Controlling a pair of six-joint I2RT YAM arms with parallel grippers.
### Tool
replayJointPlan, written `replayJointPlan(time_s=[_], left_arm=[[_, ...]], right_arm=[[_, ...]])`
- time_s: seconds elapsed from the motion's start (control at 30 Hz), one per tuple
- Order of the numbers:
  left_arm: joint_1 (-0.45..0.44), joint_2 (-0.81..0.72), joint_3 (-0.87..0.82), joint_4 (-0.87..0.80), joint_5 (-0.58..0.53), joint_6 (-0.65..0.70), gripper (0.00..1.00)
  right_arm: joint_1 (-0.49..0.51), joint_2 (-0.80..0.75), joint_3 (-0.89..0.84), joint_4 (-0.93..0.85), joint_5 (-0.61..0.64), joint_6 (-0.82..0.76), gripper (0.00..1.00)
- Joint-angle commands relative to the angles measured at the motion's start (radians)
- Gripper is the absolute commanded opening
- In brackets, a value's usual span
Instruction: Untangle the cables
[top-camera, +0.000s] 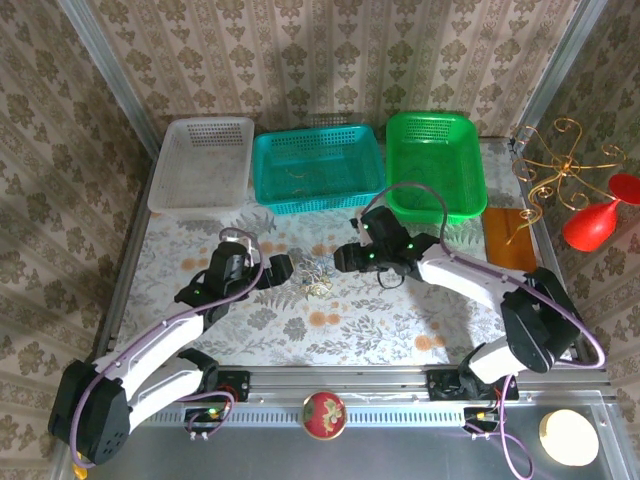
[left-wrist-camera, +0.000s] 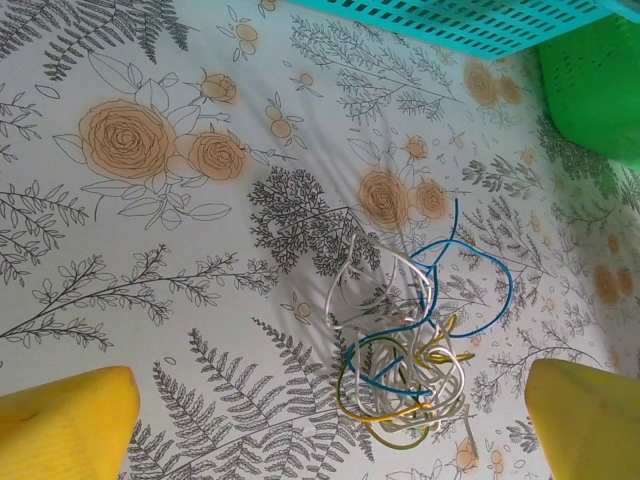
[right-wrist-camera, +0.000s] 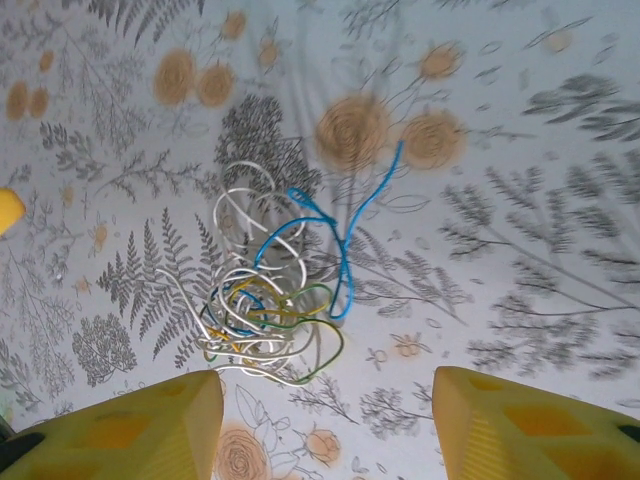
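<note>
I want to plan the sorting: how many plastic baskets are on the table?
3, in a row at the far edge: white basket left, teal basket middle, green basket right.

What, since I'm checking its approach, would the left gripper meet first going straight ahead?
Probably the cables: the clump lies on the table ahead, slightly off-centre between the fingers of the open left gripper. Depth is unclear.

Beige damask wallpaper (top-camera: 330, 60) on three sides, aluminium corner post (top-camera: 112, 72), desk (top-camera: 400, 322) under pale floral cloth, white basket (top-camera: 200, 205), teal basket (top-camera: 315, 203), green basket (top-camera: 472, 160) along far edge, even indoor light
</note>
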Motion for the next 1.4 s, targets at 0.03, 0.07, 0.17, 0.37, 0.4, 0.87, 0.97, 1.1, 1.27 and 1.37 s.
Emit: replayJointPlan(time_s=[0.03, 0.07, 0.17, 0.37, 0.4, 0.87, 0.97, 1.1, 1.27, 1.37], left_arm=[[0.013, -0.015, 0.013, -0.002, 0.034, -0.018, 1.0], [0.015, -0.013, 0.013, -0.001, 0.038, -0.017, 1.0], [0.015, 0.008, 0.022, -0.001, 0.066, -0.007, 1.0], [0.009, 0.083, 0.052, -0.004, 0.104, 0.021, 1.0], [0.006, 0.095, 0.057, -0.001, 0.103, 0.026, 1.0], [-0.106, 0.354, 0.183, 0.056, 0.037, 0.133, 1.0], [-0.126, 0.429, 0.216, 0.067, 0.004, 0.149, 1.0], [-0.145, 0.508, 0.229, 0.082, -0.049, 0.155, 1.0], [-0.16, 0.597, 0.217, 0.131, -0.07, 0.143, 0.87], [-0.168, 0.645, 0.211, 0.161, -0.053, 0.142, 0.67]], right_arm=[[0.029, 0.057, -0.016, 0.119, 0.006, 0.031, 0.57], [0.029, 0.07, -0.017, 0.128, 0.009, 0.034, 0.56], [0.028, 0.111, -0.01, 0.147, 0.015, 0.036, 0.55], [0.029, 0.216, 0.042, 0.155, 0.012, 0.031, 0.45], [0.028, 0.23, 0.053, 0.15, 0.015, 0.027, 0.42], [0.027, 0.096, 0.029, 0.134, -0.007, 0.046, 0.0], [0.027, 0.073, 0.019, 0.14, -0.022, 0.06, 0.0], [0.027, 0.038, 0.014, 0.134, -0.028, 0.071, 0.0], [0.027, -0.02, 0.037, 0.104, -0.036, 0.072, 0.0], [0.025, -0.059, 0.075, 0.06, -0.043, 0.055, 0.0]])
